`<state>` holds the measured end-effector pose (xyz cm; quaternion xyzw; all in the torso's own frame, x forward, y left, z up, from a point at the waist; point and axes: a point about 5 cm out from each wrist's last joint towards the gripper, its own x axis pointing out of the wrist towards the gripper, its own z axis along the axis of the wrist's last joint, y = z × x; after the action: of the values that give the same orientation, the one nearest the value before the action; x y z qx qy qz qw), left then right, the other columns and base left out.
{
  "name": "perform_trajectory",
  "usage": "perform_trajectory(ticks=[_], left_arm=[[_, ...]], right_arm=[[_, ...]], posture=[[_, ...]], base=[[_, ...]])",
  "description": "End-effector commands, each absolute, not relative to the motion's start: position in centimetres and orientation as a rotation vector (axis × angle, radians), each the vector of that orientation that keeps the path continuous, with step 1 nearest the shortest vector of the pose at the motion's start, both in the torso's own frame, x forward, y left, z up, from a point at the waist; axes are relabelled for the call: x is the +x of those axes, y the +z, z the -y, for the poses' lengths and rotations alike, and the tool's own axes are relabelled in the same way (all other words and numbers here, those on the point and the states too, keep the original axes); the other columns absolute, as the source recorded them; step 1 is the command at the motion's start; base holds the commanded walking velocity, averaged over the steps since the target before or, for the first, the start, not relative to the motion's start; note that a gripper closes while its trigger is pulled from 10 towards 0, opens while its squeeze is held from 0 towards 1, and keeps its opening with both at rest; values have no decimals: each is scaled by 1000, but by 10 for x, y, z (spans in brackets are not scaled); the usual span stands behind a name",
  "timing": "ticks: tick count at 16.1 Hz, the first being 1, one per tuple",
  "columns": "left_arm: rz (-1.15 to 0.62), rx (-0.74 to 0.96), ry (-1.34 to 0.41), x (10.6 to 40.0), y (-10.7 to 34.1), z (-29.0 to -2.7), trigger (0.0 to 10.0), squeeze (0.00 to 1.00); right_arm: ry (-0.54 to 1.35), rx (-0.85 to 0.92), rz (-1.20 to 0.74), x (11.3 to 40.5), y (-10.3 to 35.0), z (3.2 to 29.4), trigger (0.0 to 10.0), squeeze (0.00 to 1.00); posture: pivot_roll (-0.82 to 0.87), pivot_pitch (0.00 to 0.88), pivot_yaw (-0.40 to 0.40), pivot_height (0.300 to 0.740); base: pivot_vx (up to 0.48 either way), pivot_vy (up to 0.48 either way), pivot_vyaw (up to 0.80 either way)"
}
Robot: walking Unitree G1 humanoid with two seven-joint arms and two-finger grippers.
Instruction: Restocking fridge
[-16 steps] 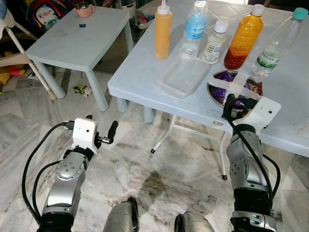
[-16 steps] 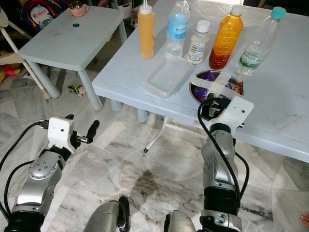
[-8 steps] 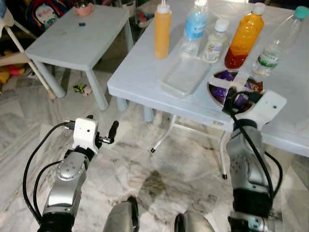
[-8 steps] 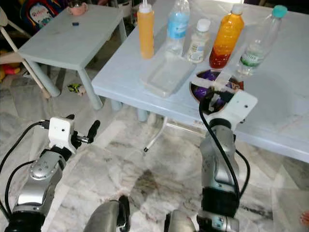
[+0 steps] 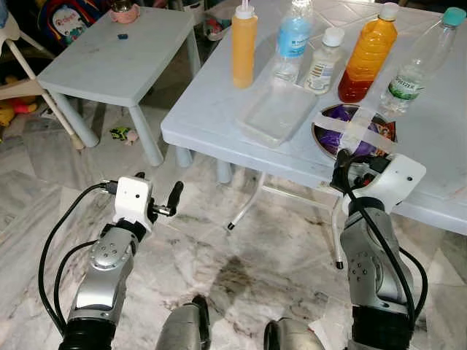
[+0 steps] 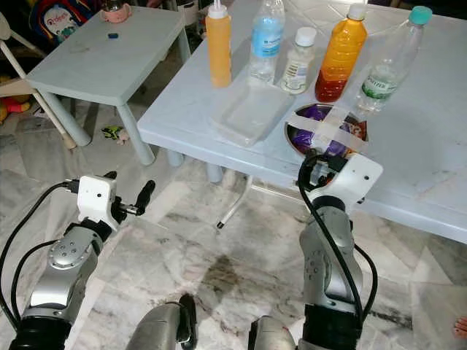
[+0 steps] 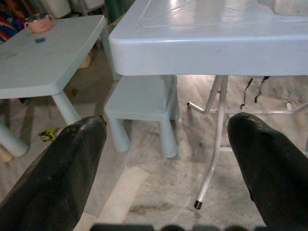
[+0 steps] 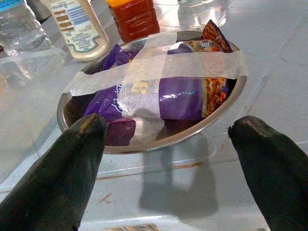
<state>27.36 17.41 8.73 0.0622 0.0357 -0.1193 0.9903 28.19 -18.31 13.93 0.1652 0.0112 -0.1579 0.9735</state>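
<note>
Right wrist view: taped bowl just ahead of the wide right claw, seemingly untouched.

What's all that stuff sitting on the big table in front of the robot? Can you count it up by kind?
Bottles: 5 — yellow squeeze bottle, blue-labelled water bottle, small white bottle, orange-liquid bottle, clear bottle with teal cap
Clear plastic containers: 1
Metal bowls, taped over a purple snack packet: 1
Total: 7
</note>
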Motion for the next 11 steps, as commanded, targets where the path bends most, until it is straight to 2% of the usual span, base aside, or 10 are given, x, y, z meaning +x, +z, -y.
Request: perform_trajectory(ticks=[1, 4, 6, 7, 8, 11], left_arm=[[-80, 141, -246, 273, 86, -175, 10000, 0], [-77, 147, -246, 273, 86, -175, 10000, 0], [-72, 156, -257, 273, 87, -173, 10000, 0], [-69, 159, -260, 273, 87, -173, 10000, 0], [-68, 160, -262, 273, 87, -173, 10000, 0], [-68, 161, -265, 273, 87, -172, 10000, 0]], right_arm=[[-311, 352, -32, 287, 139, 182, 10000, 0], [-333, 372, -23, 300, 141, 199, 10000, 0], [-327, 426, -57, 305, 137, 198, 10000, 0], [-319, 422, -70, 307, 136, 197, 3569, 0], [-317, 426, -83, 308, 134, 197, 0, 0], [-360, 410, -115, 308, 131, 205, 0, 0]], posture=[[2, 158, 59, 740], [5, 156, 61, 740], [8, 155, 62, 740], [10, 154, 63, 740], [10, 154, 64, 740], [6, 156, 62, 740]], base=[[0, 0, 0], [0, 0, 0], [0, 0, 0], [0, 0, 0], [0, 0, 0], [0, 0, 0]])
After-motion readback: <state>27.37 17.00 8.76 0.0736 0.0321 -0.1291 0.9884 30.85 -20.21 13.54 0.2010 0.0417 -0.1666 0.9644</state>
